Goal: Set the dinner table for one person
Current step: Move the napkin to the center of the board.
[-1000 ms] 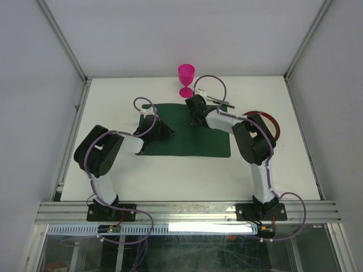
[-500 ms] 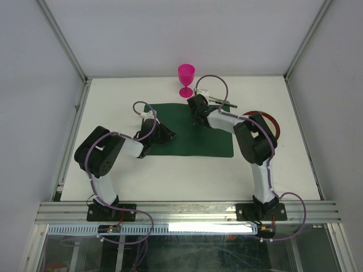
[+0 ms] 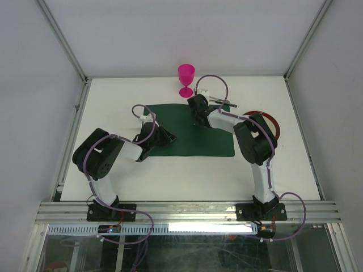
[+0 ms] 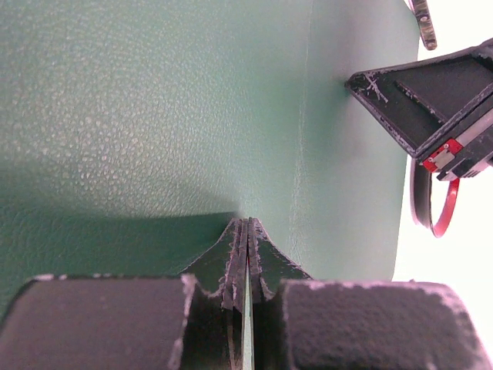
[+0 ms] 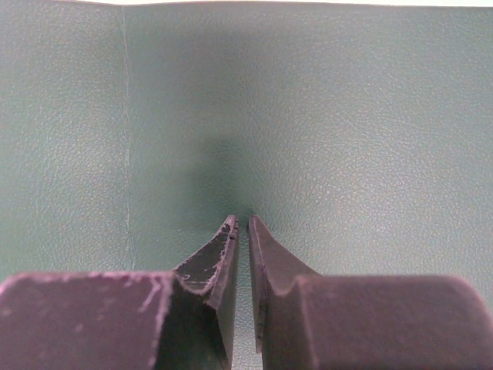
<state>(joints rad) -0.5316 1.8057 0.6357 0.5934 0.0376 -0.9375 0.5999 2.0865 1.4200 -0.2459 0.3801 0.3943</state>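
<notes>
The worktop (image 3: 113, 102) fills the scene between its frame rails, and a dark green mat (image 3: 198, 141) lies on it around the middle, a little toward the far side.

Both arms are on that mat. The left gripper (image 4: 245, 223) has its jaws closed on the mat, well in from its left edge, a thin green strip showing between them. The right gripper (image 5: 240, 220) is in from the far edge, its jaws nearly together, and it looks pinched on the mat as well. A fold line runs across the mat between the two grips. Its near left corner is hidden under the left arm.

This looks like the opening step of the task, squaring the mat up.

- **Done:** only the mat is roughly in place.
- **Left:** everything else is off it.
  - A pink goblet (image 3: 186, 79) stands upright just beyond the far edge.
  - Some cutlery (image 3: 220, 102) lies by the far right corner, but I cannot tell which pieces.
  - A red-rimmed plate (image 3: 274, 121) sits to the right, partly under the right arm.

Once the mat is let go, the plate would need to go onto it, with the cutlery beside the plate and the goblet brought near.
</notes>
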